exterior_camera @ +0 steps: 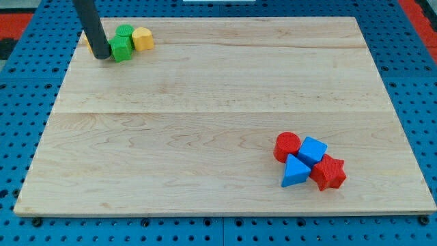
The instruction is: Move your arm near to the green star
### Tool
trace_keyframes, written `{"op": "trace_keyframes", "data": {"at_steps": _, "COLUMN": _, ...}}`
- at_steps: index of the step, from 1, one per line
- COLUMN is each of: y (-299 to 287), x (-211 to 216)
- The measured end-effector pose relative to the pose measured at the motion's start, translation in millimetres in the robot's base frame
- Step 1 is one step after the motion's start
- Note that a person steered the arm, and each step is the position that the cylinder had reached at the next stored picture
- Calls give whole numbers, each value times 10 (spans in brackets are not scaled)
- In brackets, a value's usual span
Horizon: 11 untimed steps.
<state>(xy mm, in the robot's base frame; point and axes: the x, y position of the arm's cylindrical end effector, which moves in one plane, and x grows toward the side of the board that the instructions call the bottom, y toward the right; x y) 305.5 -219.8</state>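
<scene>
The green star (pixel 122 49) lies near the board's top left corner. A second green block (pixel 125 32), roundish, touches it just above. A yellow block (pixel 143 39) sits against these on the right. My tip (pixel 101 56) rests on the board right at the green star's left side, touching it or nearly so. A sliver of another yellow block (pixel 87 45) shows behind the rod on its left, mostly hidden.
A cluster sits at the lower right: a red cylinder (pixel 287 146), a blue cube (pixel 313 150), a blue triangle (pixel 295 171) and a red star (pixel 329 172). The wooden board (pixel 218 109) lies on a blue pegboard surround.
</scene>
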Motion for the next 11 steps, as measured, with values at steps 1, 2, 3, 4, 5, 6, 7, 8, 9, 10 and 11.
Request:
{"op": "trace_keyframes", "data": {"at_steps": 1, "y": 20, "x": 0}}
{"op": "trace_keyframes", "data": {"at_steps": 2, "y": 20, "x": 0}}
{"op": "trace_keyframes", "data": {"at_steps": 3, "y": 253, "x": 305}}
{"op": "trace_keyframes", "data": {"at_steps": 4, "y": 263, "x": 674}}
{"op": "trace_keyframes", "data": {"at_steps": 5, "y": 597, "x": 790}}
{"op": "trace_keyframes", "data": {"at_steps": 6, "y": 1238, "x": 779}}
{"op": "trace_keyframes", "data": {"at_steps": 7, "y": 1966, "x": 423}}
{"op": "trace_keyframes", "data": {"at_steps": 8, "y": 2073, "x": -1}}
{"op": "trace_keyframes", "data": {"at_steps": 9, "y": 2126, "x": -256}}
{"op": "trace_keyframes", "data": {"at_steps": 10, "y": 2126, "x": -284}}
{"op": "trace_keyframes", "data": {"at_steps": 11, "y": 1854, "x": -53}}
